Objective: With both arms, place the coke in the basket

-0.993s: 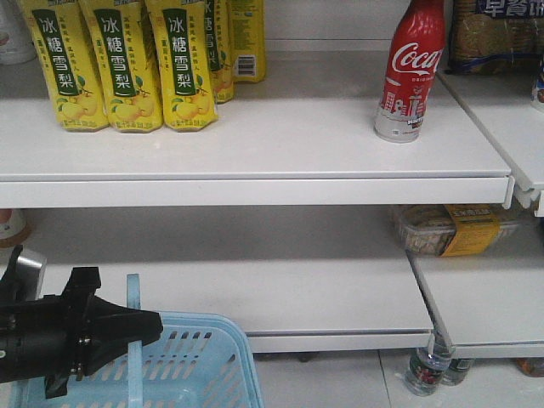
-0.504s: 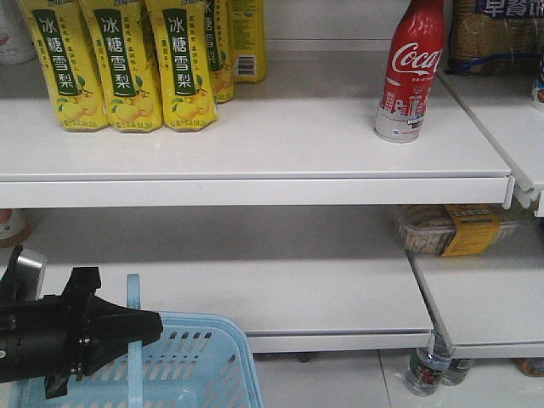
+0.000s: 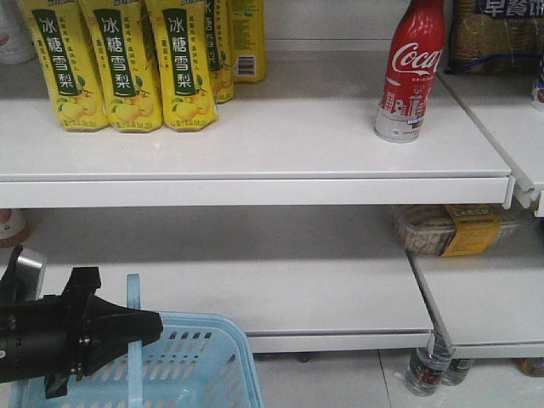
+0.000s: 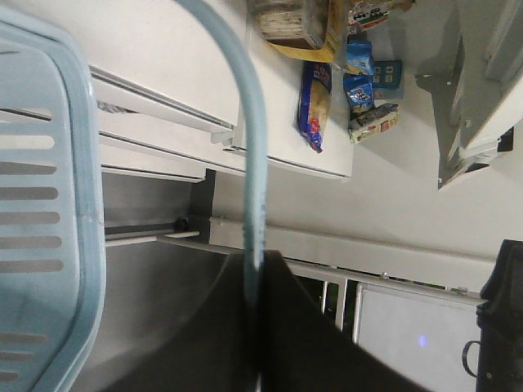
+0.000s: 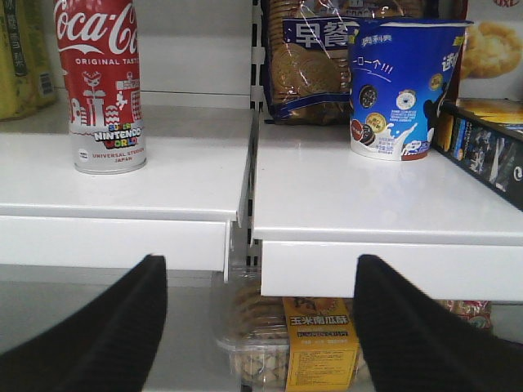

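The red coke bottle (image 3: pixel 411 68) stands upright on the upper white shelf at the right; it also shows in the right wrist view (image 5: pixel 101 82), up and left of my open, empty right gripper (image 5: pixel 260 269). The light-blue basket (image 3: pixel 191 361) is at the bottom left. My left gripper (image 3: pixel 153 325) is shut on the basket's flat swing handle (image 3: pixel 134 340); in the left wrist view the handle (image 4: pixel 249 163) runs down between the shut jaws of the gripper (image 4: pixel 255 269), beside the basket's slotted side (image 4: pixel 49 204). The right gripper is out of the front view.
Yellow pear-drink cartons (image 3: pixel 127 64) stand at the upper shelf's left. A biscuit bag (image 5: pixel 315 57), a blue cup (image 5: pixel 400 86) and dark boxes (image 5: pixel 490 147) sit on the right shelf. A clear cookie tub (image 3: pixel 450 229) is on the lower shelf. Bottles (image 3: pixel 425 370) stand on the floor.
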Robot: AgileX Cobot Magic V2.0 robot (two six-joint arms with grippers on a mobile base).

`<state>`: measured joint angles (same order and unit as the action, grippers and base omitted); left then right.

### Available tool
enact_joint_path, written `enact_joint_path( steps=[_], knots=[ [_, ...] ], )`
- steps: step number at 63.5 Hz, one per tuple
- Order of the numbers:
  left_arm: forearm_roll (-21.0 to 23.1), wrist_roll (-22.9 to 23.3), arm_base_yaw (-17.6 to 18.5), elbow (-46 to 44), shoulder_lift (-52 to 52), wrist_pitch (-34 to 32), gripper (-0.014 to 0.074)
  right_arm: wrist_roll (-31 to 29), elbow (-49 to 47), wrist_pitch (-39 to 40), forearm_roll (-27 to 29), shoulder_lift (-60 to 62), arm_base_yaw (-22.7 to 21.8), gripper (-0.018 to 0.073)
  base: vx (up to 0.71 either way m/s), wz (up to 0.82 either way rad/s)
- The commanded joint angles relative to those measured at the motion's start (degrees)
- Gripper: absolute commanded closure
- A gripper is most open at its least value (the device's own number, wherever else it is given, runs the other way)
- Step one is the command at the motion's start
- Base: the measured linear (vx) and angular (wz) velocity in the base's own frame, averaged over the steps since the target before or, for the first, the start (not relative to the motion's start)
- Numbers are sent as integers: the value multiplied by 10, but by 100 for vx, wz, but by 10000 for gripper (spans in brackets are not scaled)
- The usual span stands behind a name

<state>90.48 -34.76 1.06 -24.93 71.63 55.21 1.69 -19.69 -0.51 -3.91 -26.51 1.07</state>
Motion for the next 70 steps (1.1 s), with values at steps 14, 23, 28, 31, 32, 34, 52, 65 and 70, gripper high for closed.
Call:
enact_joint_path(
  steps=[14,23,28,31,32,34,52,65,70],
  knots=[
    [43,-2,1,-12,-13,33,603,-3,-20,48,-6,-7,-3,10,0,0],
    [43,-2,1,-12,-13,33,603,2,-20,51,4,-7,-3,10,0,0],
    [43,-2,1,-12,-13,33,603,5,-20,52,19,-7,-3,10,0,0],
    [43,-2,1,-12,-13,33,603,5,-20,51,19,-7,-3,10,0,0],
    [43,-2,1,-12,-13,33,603,5,-20,51,19,-8,-3,10,0,0],
    [43,-2,1,-12,-13,33,603,5,-20,52,19,-8,-3,10,0,0],
    [43,-2,1,-12,-13,33,603,5,-86,55,19,-13,-3,10,0,0],
    [43,-2,1,-12,-13,33,603,5,-159,40,18,-68,24,10,0,0],
    [43,-2,1,-12,-13,33,603,-2,-183,44,17,-101,64,10,0,0]
  ],
)
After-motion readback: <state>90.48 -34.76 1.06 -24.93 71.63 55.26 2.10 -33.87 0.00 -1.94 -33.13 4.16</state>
